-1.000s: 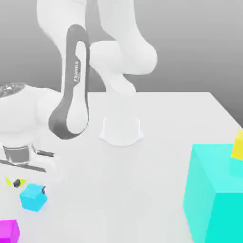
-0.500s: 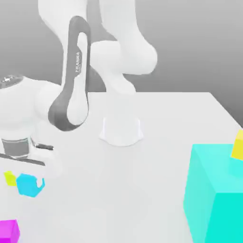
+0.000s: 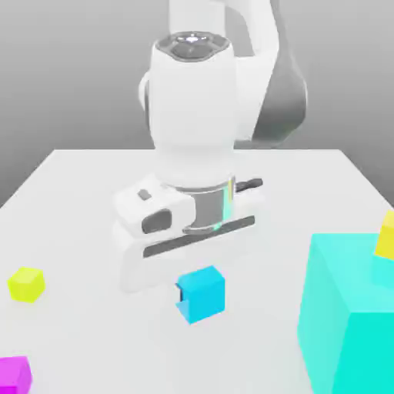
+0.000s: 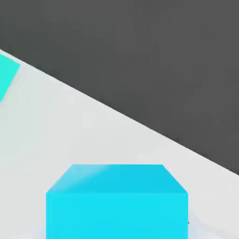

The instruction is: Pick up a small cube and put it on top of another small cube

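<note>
My gripper (image 3: 200,297) is shut on the small sky-blue cube (image 3: 203,292), which hangs just under the white hand near the middle of the table. A dark fingertip (image 3: 179,295) shows against the cube's side facing the exterior view's left. Close below the hand camera, the same sky-blue cube (image 4: 116,200) appears in the hand view. Other small cubes lie around: a yellow-green one (image 3: 26,283) at the exterior view's left, a magenta one (image 3: 14,375) at the lower left corner, and a yellow one (image 3: 387,235) at the right edge.
A huge turquoise cube (image 3: 350,323) stands at the exterior view's lower right, with the small yellow cube on top; its corner (image 4: 6,74) shows in the hand view. The white table (image 3: 92,192) ends at a far edge against a grey background.
The arm has swung from the exterior view's left to the middle of the table, carrying the sky-blue cube with it. The yellow-green and magenta cubes have stayed in place.
</note>
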`<state>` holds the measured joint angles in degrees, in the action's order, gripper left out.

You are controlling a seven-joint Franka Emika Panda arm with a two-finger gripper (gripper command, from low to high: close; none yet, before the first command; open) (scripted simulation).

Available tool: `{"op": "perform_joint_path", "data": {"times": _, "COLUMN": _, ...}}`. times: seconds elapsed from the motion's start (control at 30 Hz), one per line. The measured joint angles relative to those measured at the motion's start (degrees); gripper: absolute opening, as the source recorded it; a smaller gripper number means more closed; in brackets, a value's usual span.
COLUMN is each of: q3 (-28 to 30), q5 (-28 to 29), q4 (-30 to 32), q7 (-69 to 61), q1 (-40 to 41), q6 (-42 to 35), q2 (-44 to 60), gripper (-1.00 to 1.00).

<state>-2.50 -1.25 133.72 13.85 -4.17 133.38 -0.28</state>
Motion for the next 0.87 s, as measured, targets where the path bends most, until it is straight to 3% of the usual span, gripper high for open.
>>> {"op": "perform_joint_path", "data": {"times": 0.37, "q3": -8.3, "q5": -0.7, "q4": -9.5, "q7": -8.5, "q1": -16.0, "q6": -16.3, "q2": -7.0, "gripper": -1.0}}
{"op": "perform_joint_path", "data": {"times": 0.5, "q3": -9.3, "q5": -0.3, "q4": -5.8, "q7": -8.9, "q1": -17.1, "q6": -10.5, "q2": -4.8, "gripper": -1.0}}
{"op": "perform_joint_path", "data": {"times": 0.53, "q3": -9.4, "q5": -0.2, "q4": -5.0, "q7": -8.8, "q1": -17.1, "q6": -9.1, "q2": -4.2, "gripper": 1.0}}
{"op": "perform_joint_path", "data": {"times": 0.73, "q3": -9.5, "q5": 0.0, "q4": -4.5, "q7": -8.7, "q1": -16.9, "q6": -8.4, "q2": -3.9, "gripper": 1.0}}
{"op": "perform_joint_path", "data": {"times": 0.87, "q3": -9.3, "q5": -0.4, "q4": -8.8, "q7": -9.1, "q1": -16.9, "q6": -15.3, "q2": -6.7, "gripper": 1.0}}
